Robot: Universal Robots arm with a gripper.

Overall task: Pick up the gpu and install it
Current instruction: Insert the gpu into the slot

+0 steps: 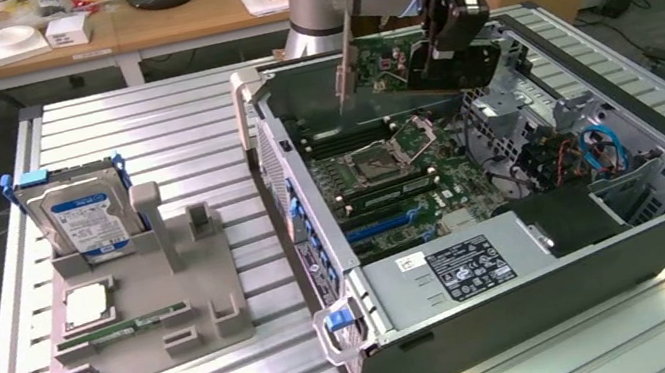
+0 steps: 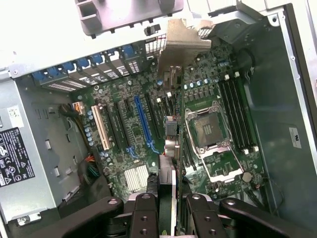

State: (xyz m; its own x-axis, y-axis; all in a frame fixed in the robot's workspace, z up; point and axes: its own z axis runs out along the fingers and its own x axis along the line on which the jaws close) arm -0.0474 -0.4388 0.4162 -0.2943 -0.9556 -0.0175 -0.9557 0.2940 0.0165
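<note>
Power supply (image 1: 455,272): lay at the near end of the open case (image 1: 568,299), label up.
Case: rested on its side on the bench (image 1: 160,124), toward the edge on the exterior view's right.
Holder (image 1: 213,318): stood near the bench's opposite edge, apart from the case; carried a hard drive (image 1: 81,218) upright at its far end.
Motherboard (image 1: 398,170): lay bare on the case floor, long blue slot (image 2: 142,121) unfilled.
gpu (image 1: 393,65): hung on edge above the far end of the motherboard, apart from it, silver bracket (image 2: 185,42) toward the case wall that faced the holder.
Gripper (image 1: 442,46): clenched on the gpu's upper edge, fingers (image 2: 146,213) on either side of the card.
Step, as judged: pick-up done, carry over the case in hand, card not yet seated.
Next move, as judged: called for the card's lower edge squared over the blue slot and the bracket lined with a wall opening, then a straight, even press; a tilt risked a jam.
</note>
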